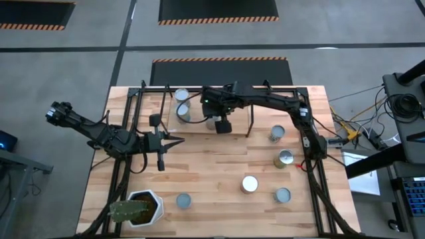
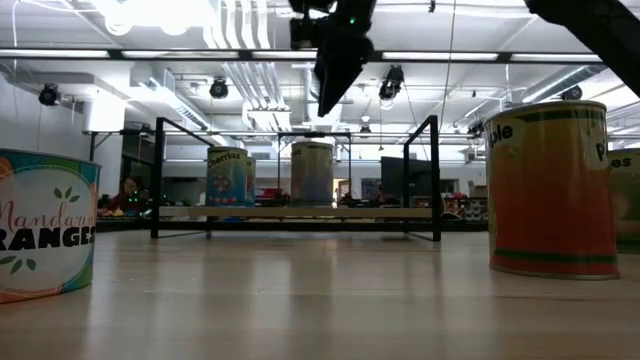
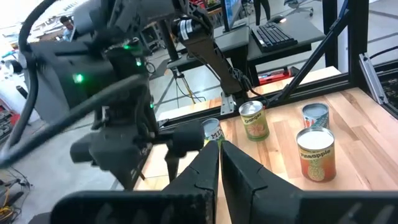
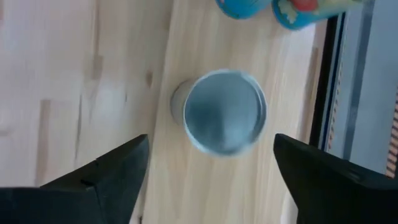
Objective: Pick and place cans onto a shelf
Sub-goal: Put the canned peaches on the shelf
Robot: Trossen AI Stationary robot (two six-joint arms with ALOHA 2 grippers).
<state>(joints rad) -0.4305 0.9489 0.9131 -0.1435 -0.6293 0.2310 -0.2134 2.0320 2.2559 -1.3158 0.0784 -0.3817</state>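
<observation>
Right gripper above a can on the shelf.
High view: a plant pot sits at the near edge; the right gripper hangs over the shelf, two cans just beside it, five more on the table. Left gripper waits apart, fingers together. Low view: an oranges can is nearest; shelf cans stand below the right gripper. Right wrist view: fingers spread wide, clear of a silver-topped can directly beneath.

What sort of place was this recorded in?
Probably an industrial lab or workshop: exposed ceiling ducts, hazard-striped floor mats, a desk with keyboard behind the wooden table.
</observation>
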